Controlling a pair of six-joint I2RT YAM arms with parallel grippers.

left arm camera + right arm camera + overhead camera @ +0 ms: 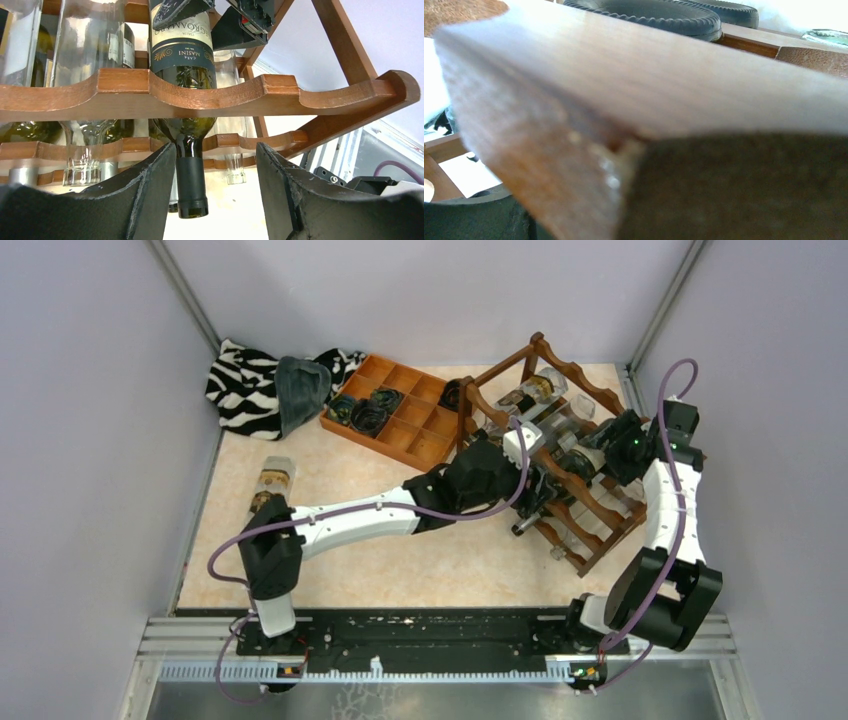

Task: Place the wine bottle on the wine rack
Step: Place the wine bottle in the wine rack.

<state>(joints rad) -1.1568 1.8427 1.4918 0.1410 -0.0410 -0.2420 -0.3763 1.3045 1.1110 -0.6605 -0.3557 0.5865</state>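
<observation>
The left gripper (215, 165) is held with jaws spread wide either side of the neck of the wine bottle (184, 55), nothing being clasped. The bottle is laid in a scallop of the wine rack (280, 92). The right gripper (612, 448) is set close against a rack rail; its jaws are parted. Beyond, a compartment tray (400, 410) is seen on the surface (400, 560)

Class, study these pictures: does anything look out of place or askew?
The wine rack sits on the table turned askew to its edges, and one bottle lies near the left edge, far from the rack.
</observation>
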